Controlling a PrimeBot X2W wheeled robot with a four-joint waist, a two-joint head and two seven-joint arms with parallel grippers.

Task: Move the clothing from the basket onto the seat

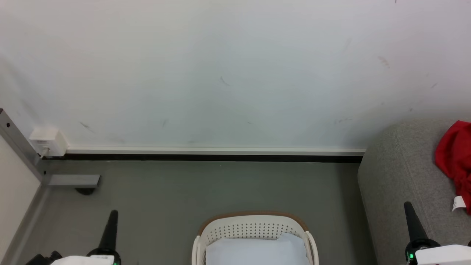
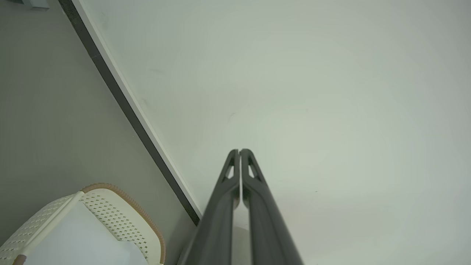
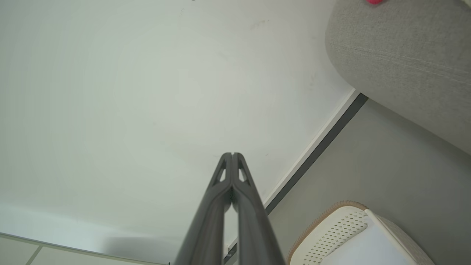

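Observation:
Red clothing (image 1: 456, 162) lies on the grey seat (image 1: 401, 173) at the right edge of the head view; a sliver of the clothing (image 3: 374, 1) shows atop the seat (image 3: 404, 55) in the right wrist view. The cream basket (image 1: 254, 226) with its brown rim sits on the floor at bottom centre, holding a plain pale cloth pad (image 1: 257, 250). No red fabric shows in the basket (image 2: 121, 221) (image 3: 331, 232). My left gripper (image 1: 112, 213) (image 2: 239, 151) is shut and empty, left of the basket. Right of the basket, my right gripper (image 1: 407, 204) (image 3: 232, 154) is shut and empty too.
A white wall with a dark baseboard (image 1: 213, 157) runs behind the basket. A white wall box (image 1: 48, 141) and a grey metal frame foot (image 1: 70, 180) stand at the far left. Grey floor (image 1: 220, 187) lies open between the basket and the wall.

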